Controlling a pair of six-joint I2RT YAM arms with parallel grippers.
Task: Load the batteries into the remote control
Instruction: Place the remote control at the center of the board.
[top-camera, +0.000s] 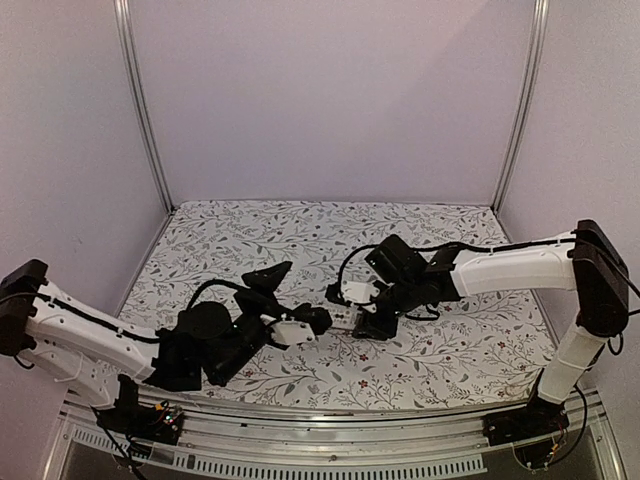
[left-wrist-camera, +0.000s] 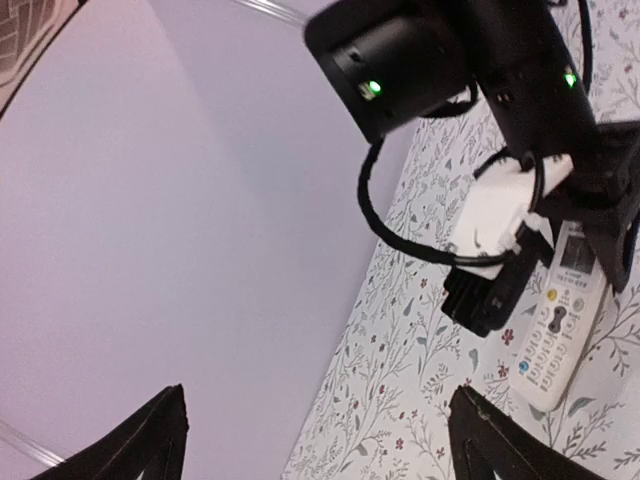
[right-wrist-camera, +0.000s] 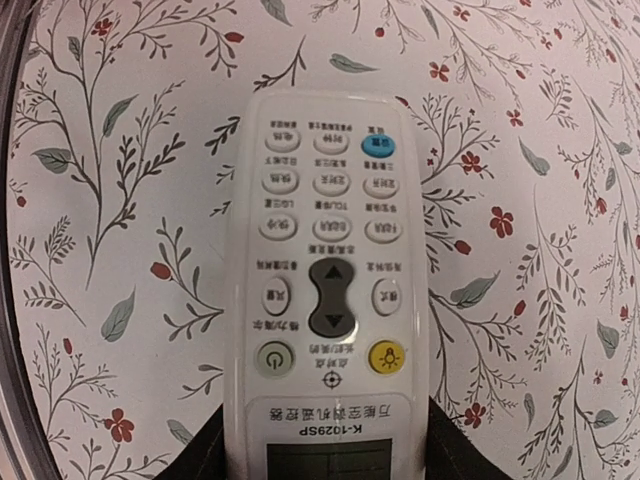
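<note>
Remote control (right-wrist-camera: 325, 300), face-up in wrist views, sits clamped by right fingers (right-wrist-camera: 205, 450); left fingers (left-wrist-camera: 150, 440) wide.

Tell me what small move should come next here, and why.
Probably the right claw should lift the remote and turn it over. Its buttons face up, so the battery side must be underneath, and the claw's fingers flank its screen end. The left claw hangs open and empty; no batteries are in view.

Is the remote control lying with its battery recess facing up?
No, the remote control lies with its buttons and screen facing up toward the right wrist camera.
</note>
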